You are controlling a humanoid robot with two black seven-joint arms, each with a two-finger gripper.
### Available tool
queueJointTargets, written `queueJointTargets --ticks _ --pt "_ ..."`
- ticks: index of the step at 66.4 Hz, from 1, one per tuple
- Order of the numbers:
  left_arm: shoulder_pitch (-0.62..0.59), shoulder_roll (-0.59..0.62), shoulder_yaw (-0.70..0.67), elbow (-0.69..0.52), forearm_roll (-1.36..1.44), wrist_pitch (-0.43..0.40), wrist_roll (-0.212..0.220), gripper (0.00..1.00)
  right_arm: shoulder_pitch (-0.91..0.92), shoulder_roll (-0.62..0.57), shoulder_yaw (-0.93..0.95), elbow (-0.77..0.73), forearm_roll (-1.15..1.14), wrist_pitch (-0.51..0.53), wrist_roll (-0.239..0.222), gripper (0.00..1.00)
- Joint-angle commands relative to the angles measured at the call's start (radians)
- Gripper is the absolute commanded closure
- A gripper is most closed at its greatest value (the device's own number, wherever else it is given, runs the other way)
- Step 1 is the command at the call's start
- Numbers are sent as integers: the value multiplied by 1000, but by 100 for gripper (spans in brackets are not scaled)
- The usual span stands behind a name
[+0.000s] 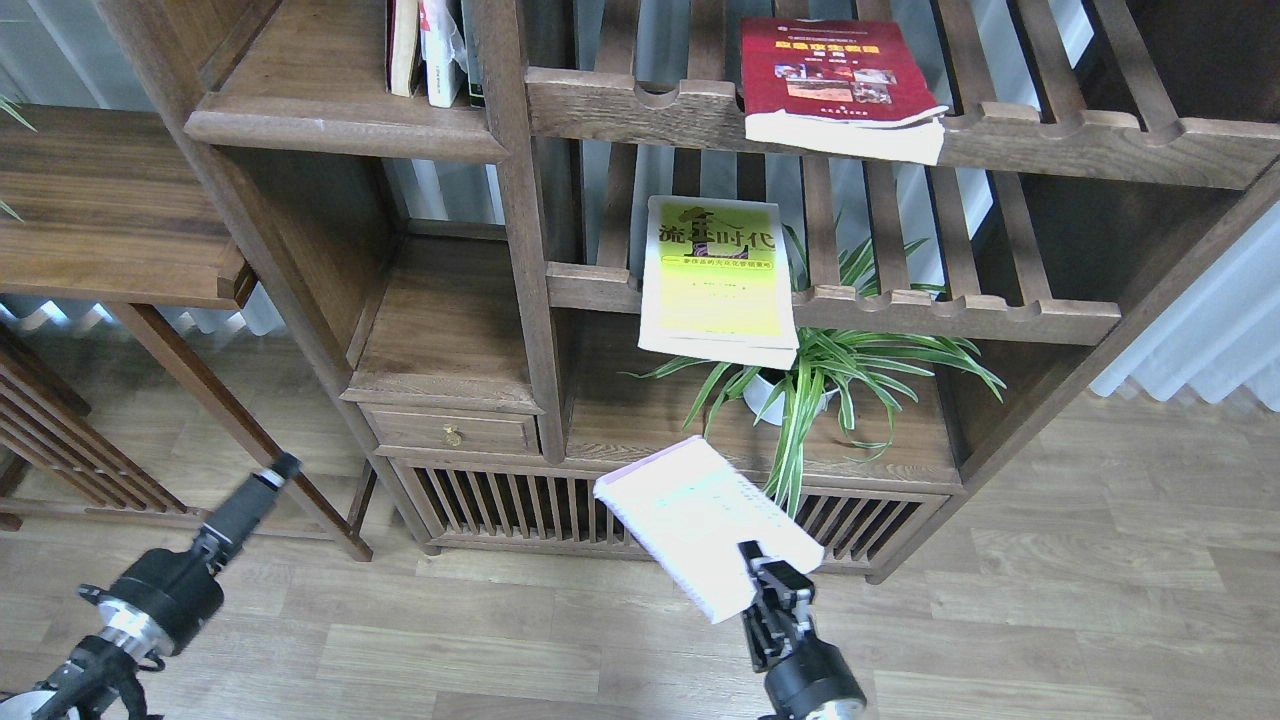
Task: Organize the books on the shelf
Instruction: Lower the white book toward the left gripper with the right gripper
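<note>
My right gripper (762, 572) is shut on the near edge of the pale lavender-white book (705, 520) and holds it in the air in front of the low cabinet doors. The dark red book (835, 85) lies on the top slatted rack and overhangs its front rail. The yellow-green book (715, 280) lies on the middle slatted rack and overhangs its rail too. The solid dark wood shelf (330, 90) is at the upper left, with upright books (430, 50) at its right end. My left gripper (270, 480) is low at the left, empty, seen lengthwise.
A spider plant in a white pot (820, 375) stands on the cabinet top below the racks. A lower solid shelf (445, 330) sits above a small drawer. A side table (110, 210) stands at the left. Bare wood floor lies in front.
</note>
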Motion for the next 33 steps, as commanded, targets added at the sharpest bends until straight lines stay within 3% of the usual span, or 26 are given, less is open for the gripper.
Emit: queueJointTargets --ticks 1,9,18,33 --pt "1 30 -4 0 0 0 31 0 87 0 -51 -71 4 0 -104 97" --pt "2 32 0 0 1 0 31 0 113 7 -81 -114 -3 0 -136 97" --pt "-1 33 5 -4 1 0 33 0 145 7 -184 -172 -14 0 -133 97" --pt "-3 53 0 -4 1 0 29 0 200 -48 -186 -175 -62 0 -130 98"
